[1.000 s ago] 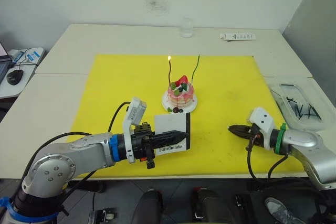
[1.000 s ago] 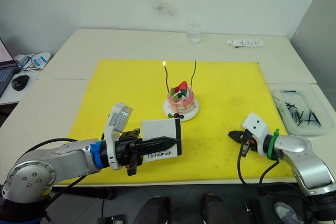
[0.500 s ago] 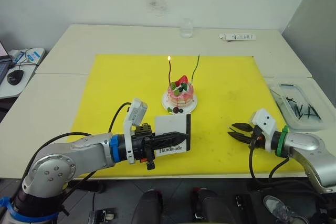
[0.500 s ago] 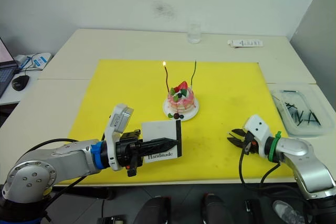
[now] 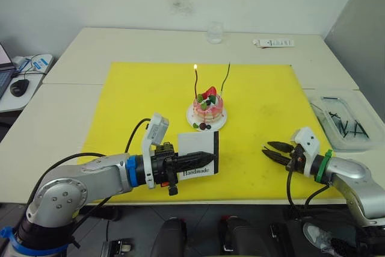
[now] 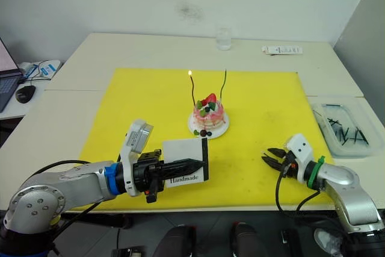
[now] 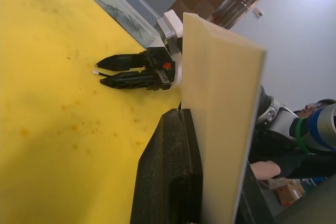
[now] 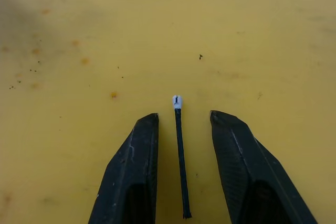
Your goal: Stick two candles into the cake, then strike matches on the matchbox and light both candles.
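On the yellow rectangular mat (image 5: 150, 94) that covers the pale tabletop, the small round pink cake (image 5: 207, 108) with a red strawberry on top sits on its little white plate near the mat's centre. Two thin wavy candles stand in it: the red candle (image 5: 197, 83) at about 11 o'clock of the cake carries a small flame at its tip, and the green candle (image 5: 225, 78) at about 1 o'clock is unlit.

At 7 o'clock from the cake, the left gripper (image 5: 201, 158) has its two black fingers pressed onto the flat white matchbox (image 5: 197, 152) printed "Handmade", holding it on edge above the mat's near border, its printed face toward the camera.

At 4 o'clock from the cake, near the mat's front right corner, the right gripper (image 8: 181, 153) is spread, its two black fingers (image 8: 134, 169) lying low over the mat. Between them lies a short, thin dark match (image 8: 180, 156) with a white head, flat on the mat; it touches neither finger and its head points out past the fingertips.

A clear plastic tray (image 5: 322, 95) holding more dark matches (image 5: 344, 126) sits off the mat at 3 o'clock from the cake.
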